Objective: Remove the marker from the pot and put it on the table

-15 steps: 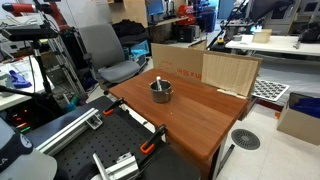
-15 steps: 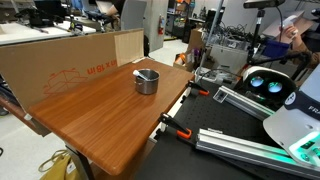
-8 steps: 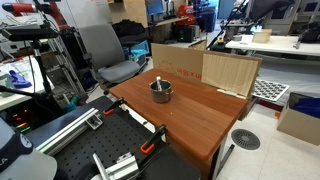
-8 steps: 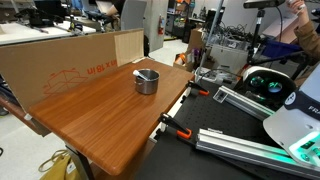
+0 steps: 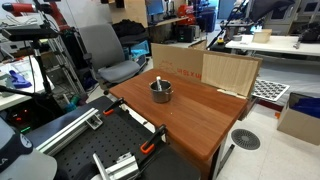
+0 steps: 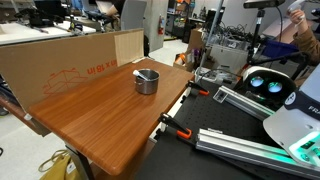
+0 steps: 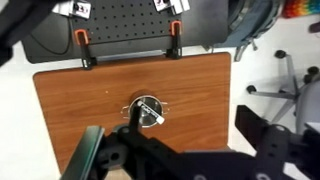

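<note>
the gripper (image 7: pixel 178 145) hangs high above the table (image 7: pixel 80 110) in the wrist view. its 2 fingers (image 7: pixel 92 150) are spread wide and hold nothing. the marker (image 7: pixel 150 112) lies slanted inside the pot (image 7: pixel 141 119), and in an exterior view 1 end of the marker (image 5: pixel 156 80) pokes above the rim.

risks:
1. the pot looks light and is not fixed down. a finger that catches the rim on the way down is likely to tip or slide it.
2. the marker is slim and slanted. an off-centre close could pinch only its end, so that it swings or drops back into the pot.
3. a lift that drags the marker along the wall may carry the pot with it.

open room: the pot stands toward the far end of the table, near the cardboard sheets (image 5: pixel 205 68) but apart from them. the near half of the top is bare wood in both exterior views and suits the placement. 2 orange clamps (image 7: pixel 85 42) grip 1 edge. set the marker well inside all edges, since a round marker may roll off.
</note>
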